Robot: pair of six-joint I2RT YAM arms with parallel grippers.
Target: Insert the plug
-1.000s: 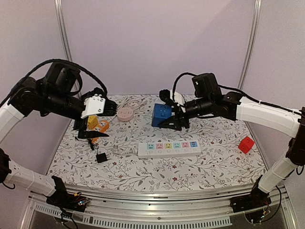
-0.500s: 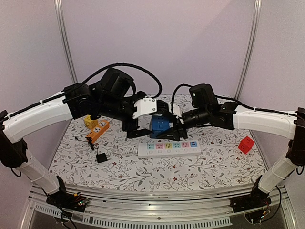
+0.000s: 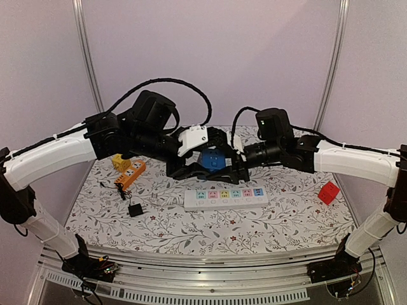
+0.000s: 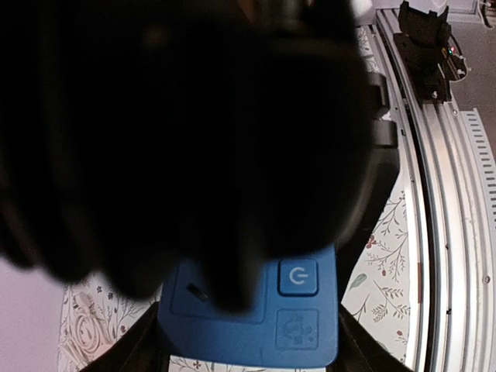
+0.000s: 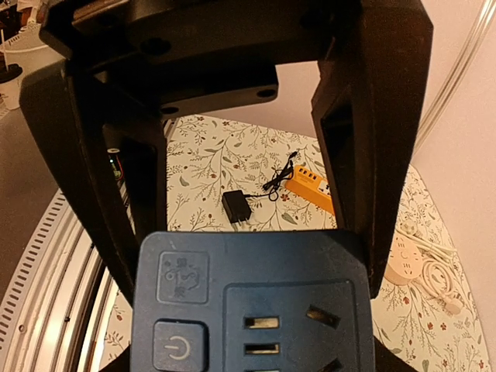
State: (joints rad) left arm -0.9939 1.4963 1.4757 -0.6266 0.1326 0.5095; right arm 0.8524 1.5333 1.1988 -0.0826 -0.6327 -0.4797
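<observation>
**Two hands on the socket cube, plug loose on the desk**

Right hand (image 3: 234, 168): closed on the blue socket cube (image 3: 212, 159), with the socket face up (steadying it as the target, I judge). Left hand (image 3: 194, 169): opposite, at the cube's 9 o'clock. Its fingers (image 5: 132, 201) straddle the cube, but I cannot tell whether they press on it, as the left wrist view is mostly black blur. Black plug (image 3: 135, 210): lies on the desk (image 3: 286, 222) at the cube's 8 o'clock, well apart from both hands. White power strip (image 3: 226, 197): near, at 6 o'clock. Insertion not begun; one hand must let go to fetch the plug.
</observation>
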